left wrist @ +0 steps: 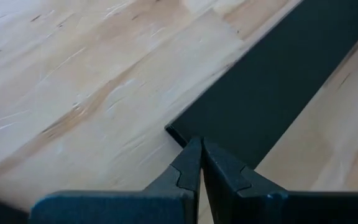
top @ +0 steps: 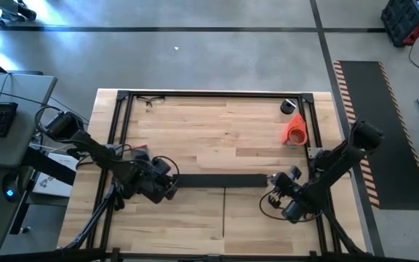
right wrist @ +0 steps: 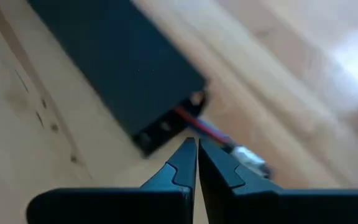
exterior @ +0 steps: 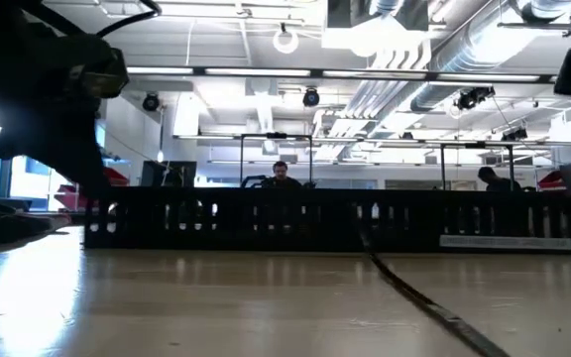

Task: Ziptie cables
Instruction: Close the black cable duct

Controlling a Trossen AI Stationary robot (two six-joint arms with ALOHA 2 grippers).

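A long black slotted channel bar (top: 222, 180) lies flat across the middle of the table; it also shows in the low view (exterior: 325, 220). Thin wires, red and whitish (right wrist: 211, 132), stick out of the bar's right end (right wrist: 166, 127) and lie on the wood. My right gripper (right wrist: 196, 143) is shut, its tips just over these wires; in the high view it is at the bar's right end (top: 273, 182). My left gripper (left wrist: 199, 143) is shut, its tips at the corner of the bar's left end (left wrist: 174, 130); the high view shows it there too (top: 173, 182). My left gripper's shut tips stand at the corner of the bar's left end, slanting down from the table's left; I cannot tell whether they touch it. My right gripper's shut tips stand over the wires where they leave the bar's right end; I cannot tell whether they touch or pinch them.
A black frame (top: 122, 116) runs round the wooden table. An orange object (top: 294, 129) and a small dark one (top: 289, 107) lie at the far right. A thin dark squiggle (top: 150, 100) lies at the far left. A thin dark strip (exterior: 424, 297) runs toward the near edge.
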